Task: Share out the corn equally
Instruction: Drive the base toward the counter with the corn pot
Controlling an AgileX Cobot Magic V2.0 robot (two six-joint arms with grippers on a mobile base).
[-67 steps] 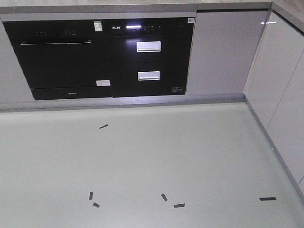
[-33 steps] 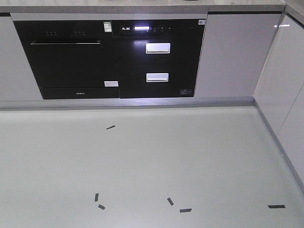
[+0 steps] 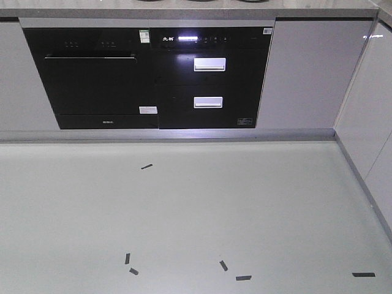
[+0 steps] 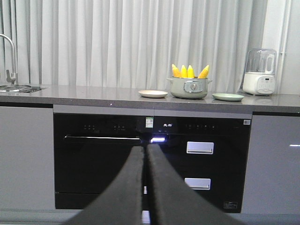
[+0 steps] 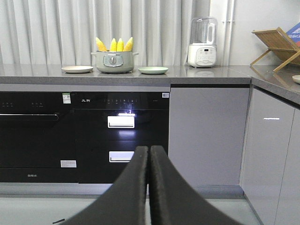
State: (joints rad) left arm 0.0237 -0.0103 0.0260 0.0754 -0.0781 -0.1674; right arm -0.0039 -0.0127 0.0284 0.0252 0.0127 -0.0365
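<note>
- Floor (image 3: 196, 208): wide bare stretch between the robot and the cabinets, as the front view shows. My read: the base is well short of reach, so no cob is moved yet.
- Table (image 4: 93, 96): grey top running over the black built-in appliances (image 3: 98, 79). It carries everything the task needs. It turns a corner on the right, where a wooden rack (image 5: 276, 44) sits.
- Risk: if the base parks off-centre or too far back, the arms overreach. Too close and it bumps the appliance fronts.
- Left end effector (image 4: 145, 149): fingers pressed together, nothing held, pointing forward above table height.
- Right end effector (image 5: 149, 149): same, fingers closed flat on each other, empty.
- Risk: both must stay above the table edge and spread before any grasp. Dipping too near the edge could clip it.
- Blender (image 4: 259, 72): white, at the right of the table, apart from the plates. Probably only an elbow hazard for the right arm.
- Pot (image 4: 189, 88): grey-green, no lid, standing between the two plates.
- Cream plate (image 4: 153, 93) is just left of the pot and the green plate (image 4: 228, 97) just right. Both look empty.
- Corn (image 4: 190, 72): four yellow cobs upright in the pot, tips up and bunched close together.
- Risk: with the cobs packed tight, the fingers may nudge a neighbour or pinch two at once. A cob gripped by its tapered tip could slip, and a round cob can roll off a shallow plate.
- An even split looks like two cobs per plate, so a miscount breaks it.
</note>
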